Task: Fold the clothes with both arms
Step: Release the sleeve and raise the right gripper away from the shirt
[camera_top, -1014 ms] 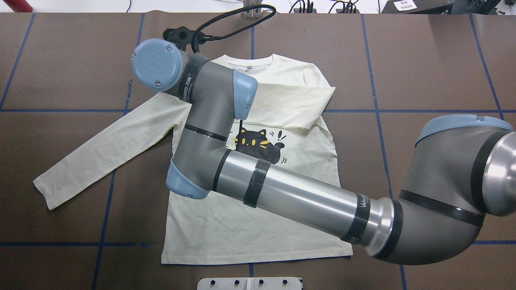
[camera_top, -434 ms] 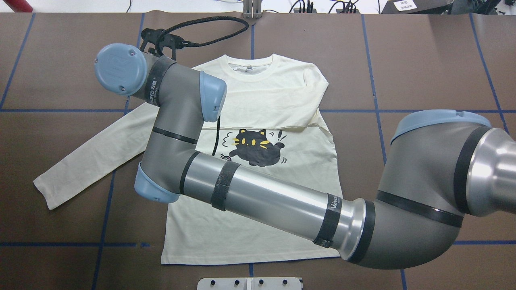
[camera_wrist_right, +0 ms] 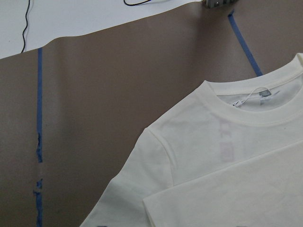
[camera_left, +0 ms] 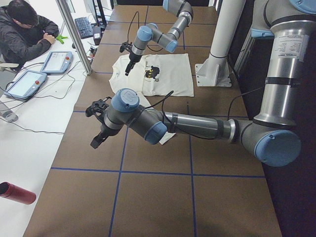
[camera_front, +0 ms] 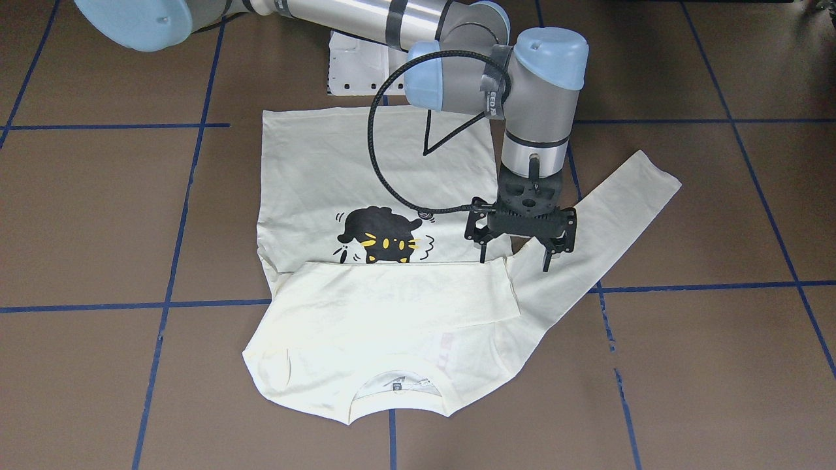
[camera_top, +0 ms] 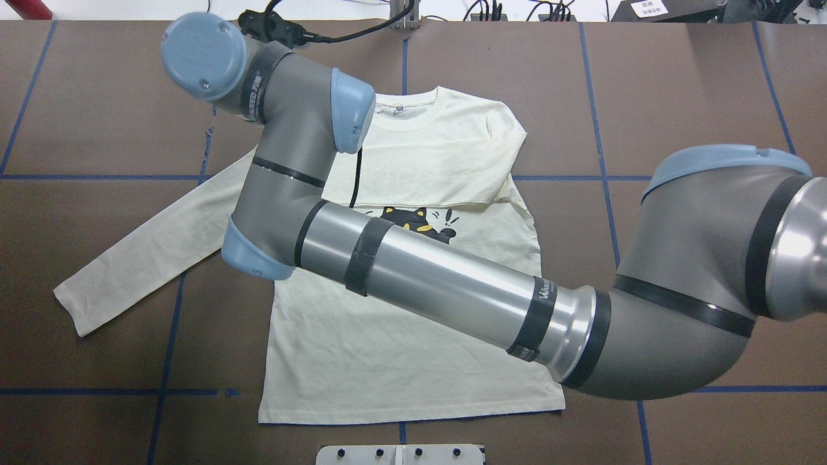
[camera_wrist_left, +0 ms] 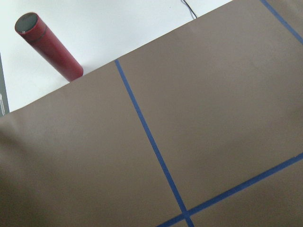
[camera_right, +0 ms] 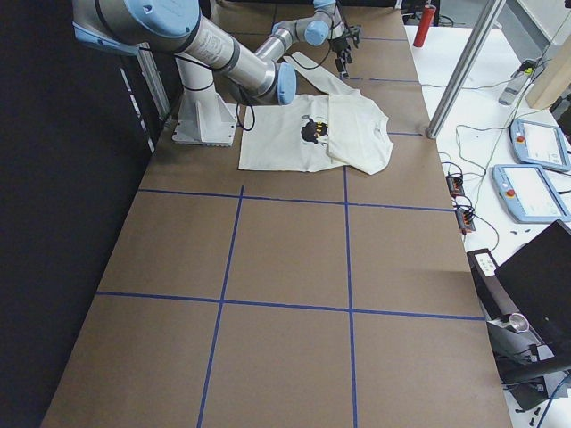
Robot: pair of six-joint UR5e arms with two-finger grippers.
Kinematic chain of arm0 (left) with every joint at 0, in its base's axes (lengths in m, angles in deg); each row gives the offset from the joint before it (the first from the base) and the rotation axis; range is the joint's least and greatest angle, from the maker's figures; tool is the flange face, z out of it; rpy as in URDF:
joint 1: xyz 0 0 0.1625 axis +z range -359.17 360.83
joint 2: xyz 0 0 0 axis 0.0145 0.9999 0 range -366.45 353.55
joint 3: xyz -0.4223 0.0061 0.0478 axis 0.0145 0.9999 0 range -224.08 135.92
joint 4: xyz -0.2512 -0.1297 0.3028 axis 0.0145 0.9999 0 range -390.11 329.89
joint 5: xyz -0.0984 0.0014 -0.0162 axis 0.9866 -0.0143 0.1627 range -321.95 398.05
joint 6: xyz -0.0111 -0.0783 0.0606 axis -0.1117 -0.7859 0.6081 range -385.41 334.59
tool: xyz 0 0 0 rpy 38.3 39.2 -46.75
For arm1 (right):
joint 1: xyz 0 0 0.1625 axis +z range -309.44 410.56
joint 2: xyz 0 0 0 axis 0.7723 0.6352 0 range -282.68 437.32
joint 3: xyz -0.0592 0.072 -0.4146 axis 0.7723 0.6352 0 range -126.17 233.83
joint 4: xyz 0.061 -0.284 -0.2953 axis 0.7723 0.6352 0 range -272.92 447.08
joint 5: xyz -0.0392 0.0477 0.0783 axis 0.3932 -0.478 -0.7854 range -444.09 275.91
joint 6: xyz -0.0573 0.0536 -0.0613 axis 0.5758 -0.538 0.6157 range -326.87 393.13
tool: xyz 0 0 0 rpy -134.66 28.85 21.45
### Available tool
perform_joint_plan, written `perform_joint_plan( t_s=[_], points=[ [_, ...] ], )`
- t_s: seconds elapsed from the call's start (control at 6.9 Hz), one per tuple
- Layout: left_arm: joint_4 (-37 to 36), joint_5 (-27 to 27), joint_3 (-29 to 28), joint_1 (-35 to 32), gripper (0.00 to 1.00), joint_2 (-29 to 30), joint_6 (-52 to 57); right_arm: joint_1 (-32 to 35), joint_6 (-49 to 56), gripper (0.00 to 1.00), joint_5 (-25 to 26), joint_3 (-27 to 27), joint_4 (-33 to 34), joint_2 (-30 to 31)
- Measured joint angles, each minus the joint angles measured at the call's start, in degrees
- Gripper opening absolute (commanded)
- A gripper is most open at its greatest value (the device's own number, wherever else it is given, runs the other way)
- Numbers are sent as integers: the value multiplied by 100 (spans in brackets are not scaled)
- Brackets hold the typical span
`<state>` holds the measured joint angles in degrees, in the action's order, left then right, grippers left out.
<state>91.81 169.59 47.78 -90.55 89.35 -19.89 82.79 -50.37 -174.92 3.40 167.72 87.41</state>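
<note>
The right arm (camera_top: 439,284) enters from the right edge of the overhead view and reaches diagonally across the cream long-sleeved T-shirt (camera_front: 313,183) to the upper left of the frame, its wrist bent so the tool points down at a slant. In the front-facing view the right gripper (camera_front: 514,264) hangs well above the shirt where the outstretched sleeve (camera_front: 614,215) joins the shoulder; its two black fingers (camera_front: 547,261) are spread apart with nothing between them, and a black cable (camera_front: 375,150) loops from the wrist. The shirt lies flat on the brown table (camera_front: 98,215), print side up, collar toward the bottom of that frame and hem toward the top. One sleeve (camera_front: 405,294) is folded across the chest just below the black cat print (camera_front: 382,238), while the other runs out diagonally toward the right of the frame. The right wrist view looks down on the collar (camera_wrist_right: 251,101) and a shoulder. In the left side view the left arm (camera_left: 197,123) stretches low along the table with the left gripper (camera_left: 96,138) angled downward over bare table, well apart from the shirt; I cannot tell whether its fingers are parted or closed. Its wrist camera shows blue tape lines (camera_wrist_left: 151,142) and a red cylinder (camera_wrist_left: 47,47) in the upper left.
</note>
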Motion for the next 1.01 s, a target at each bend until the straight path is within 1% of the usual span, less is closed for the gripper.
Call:
perform_joint_plan(
  t_s=[0.14,0.29,0.43,0.58,0.72,0.87,1.01],
  points=[
    [226,194,10,103,100,39,-4,316,347,100,-504,-221,345,79],
    [524,475,33,361,100,-11,-42,661,810,100,-1001,-634,756,317],
    [734,665,68,798,100,-110,-161,1034,1419,100,-1465,-1159,1037,743],
    [837,724,147,1256,100,-242,-462,1465,2197,100,-1967,-1704,1176,1315],
    [881,621,353,1645,100,-469,-931,1830,2853,100,-2325,-2149,1222,1855],
    [896,265,734,2090,100,-836,-1342,2196,3554,100,-2639,-2598,1238,2459],
    [904,-126,1096,2535,100,-1230,-1532,2577,4284,100,-2957,-3049,1240,3105]
  ],
)
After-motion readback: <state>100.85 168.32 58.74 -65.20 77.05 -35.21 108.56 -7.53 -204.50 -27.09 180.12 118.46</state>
